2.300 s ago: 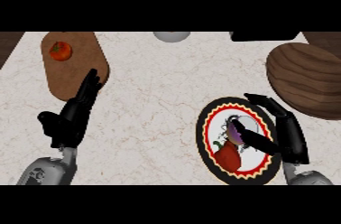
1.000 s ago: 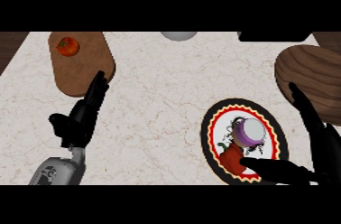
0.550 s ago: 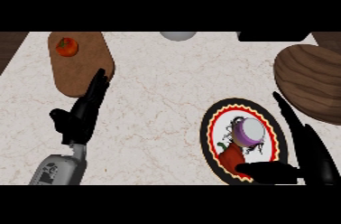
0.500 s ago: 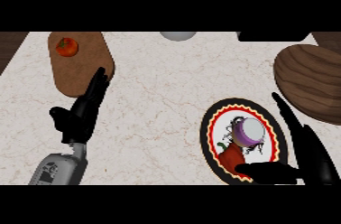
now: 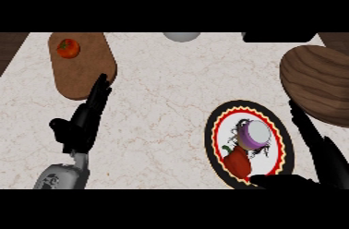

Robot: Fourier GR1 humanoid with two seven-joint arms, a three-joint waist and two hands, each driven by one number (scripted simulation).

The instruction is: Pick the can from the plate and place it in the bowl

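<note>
can (image 5: 254, 134) sits upright on the plate (image 5: 219, 116), purple-rimmed top showing, a separate red shape below it toward the near edge. plate is near right on the marbled surface (image 5: 170, 99). wooden bowl (image 5: 320, 80) lies just past the plate, far right, partly cut by the view's edge.

right hand (image 5: 320, 154) is beside the plate's right rim, fingers straight and spread, thumb (image 5: 279, 180) reaching in under the plate's near edge. not closed on anything; the can is apart from it, in the gap between thumb and fingers.

left hand (image 5: 85, 119) rests open at left, fingers pointing far, overlapping the near end of a wooden cutting board (image 5: 85, 69) with a tomato (image 5: 67, 47) on it. a pale round object (image 5: 181, 36) sits at the far edge, too cropped to name.

step in hand, as judged: closing in for the grasp. to do it well, bring the palm left until the can's side is between thumb and fingers, wrap low on the body rather than the lid, lift straight up clear of the rim, then carry far-right over the bowl.
</note>
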